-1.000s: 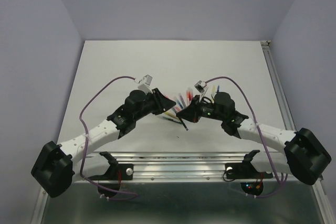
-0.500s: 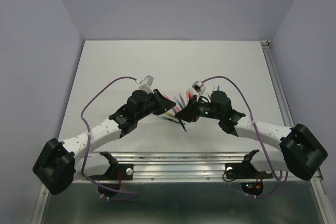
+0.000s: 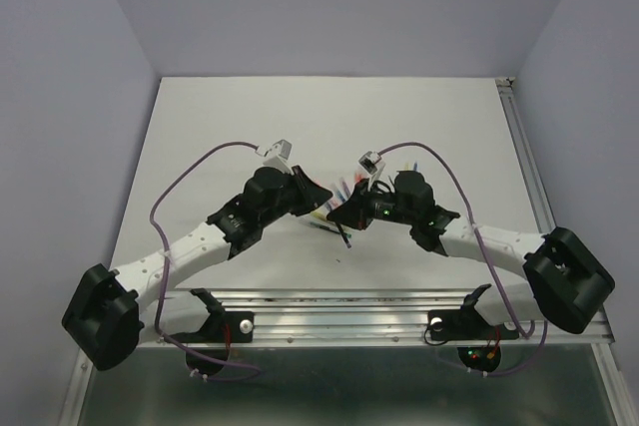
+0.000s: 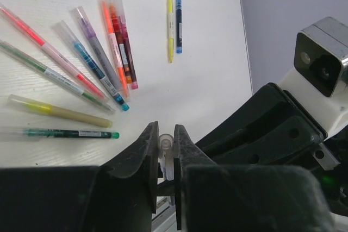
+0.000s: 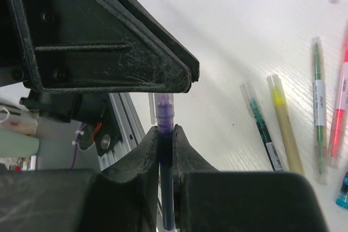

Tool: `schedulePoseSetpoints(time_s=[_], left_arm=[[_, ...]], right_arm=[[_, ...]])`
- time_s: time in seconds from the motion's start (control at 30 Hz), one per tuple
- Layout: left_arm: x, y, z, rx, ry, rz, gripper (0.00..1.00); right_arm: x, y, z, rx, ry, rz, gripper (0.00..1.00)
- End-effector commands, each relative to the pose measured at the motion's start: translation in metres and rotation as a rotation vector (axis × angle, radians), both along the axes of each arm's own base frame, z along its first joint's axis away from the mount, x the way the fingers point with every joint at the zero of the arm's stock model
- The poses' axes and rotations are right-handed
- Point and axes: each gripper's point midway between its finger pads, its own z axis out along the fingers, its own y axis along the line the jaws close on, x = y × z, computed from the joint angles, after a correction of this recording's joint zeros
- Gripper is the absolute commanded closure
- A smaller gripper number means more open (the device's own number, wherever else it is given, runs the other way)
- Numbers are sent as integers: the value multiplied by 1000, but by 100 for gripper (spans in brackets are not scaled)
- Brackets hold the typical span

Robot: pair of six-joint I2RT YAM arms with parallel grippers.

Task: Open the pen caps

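While left gripper (image 4: 165,138) is gripping the cap (image 4: 165,145) and right gripper (image 5: 165,131) the purple pen (image 5: 165,153), I am planning the pull-apart.

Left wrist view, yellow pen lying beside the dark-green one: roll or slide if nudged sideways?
Probably rolls: the yellow pen is a slim round tube lying flat on the smooth white table. Likely light and stiff; an end push would probably swing it toward the green pen beside it.

The left arm (image 3: 190,246) and right arm (image 3: 489,239) match — white link shells, black joint housings, a purple cable (image 3: 225,146) looped to a white-grey wrist camera (image 3: 275,154) — with matte-black left gripper (image 4: 166,137) and right gripper (image 5: 163,129).
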Motion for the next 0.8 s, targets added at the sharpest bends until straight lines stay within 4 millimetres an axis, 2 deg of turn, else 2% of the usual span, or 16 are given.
schedulePoseSetpoints(time_s=[0.0, 0.03, 0.07, 0.1, 0.2, 0.27, 0.3, 0.33, 0.37, 0.43, 0.57, 0.6, 0.63, 0.77], left_arm=[[58, 44, 61, 6, -204, 241, 100], [66, 52, 67, 2, -216, 257, 100], [71, 60, 69, 2, -220, 269, 100], [84, 78, 73, 2, -231, 314, 100], [93, 96, 76, 33, -237, 354, 100], [97, 103, 80, 57, -249, 364, 100], [96, 105, 74, 76, -225, 368, 100], [94, 107, 70, 87, -210, 370, 100], [94, 109, 66, 99, -195, 378, 100], [89, 115, 42, 155, -120, 385, 100], [78, 135, -13, 302, 25, 423, 100], [77, 137, -22, 323, 43, 422, 100], [77, 140, -34, 355, 68, 424, 100], [80, 145, -59, 443, 133, 421, 99]], right_arm=[[-44, -3, -23, -15, 93, 78, 99], [-51, -4, -26, -8, 103, 83, 99], [-66, -12, -40, -20, 132, 94, 99], [-78, -11, -41, -8, 167, 107, 99], [-94, -16, -44, 15, 171, 107, 99], [-94, -25, -52, -18, 188, 63, 99], [-85, -29, -56, -63, 182, 4, 99], [-83, -27, -49, -47, 172, 2, 99], [-73, -33, -55, -95, 177, -65, 99], [-59, -37, -55, -135, 158, -137, 99], [-16, -54, -47, -246, 117, -354, 99], [-8, -58, -47, -264, 110, -389, 99], [6, -71, -50, -302, 101, -466, 99], [38, -88, -47, -334, 109, -558, 99]])
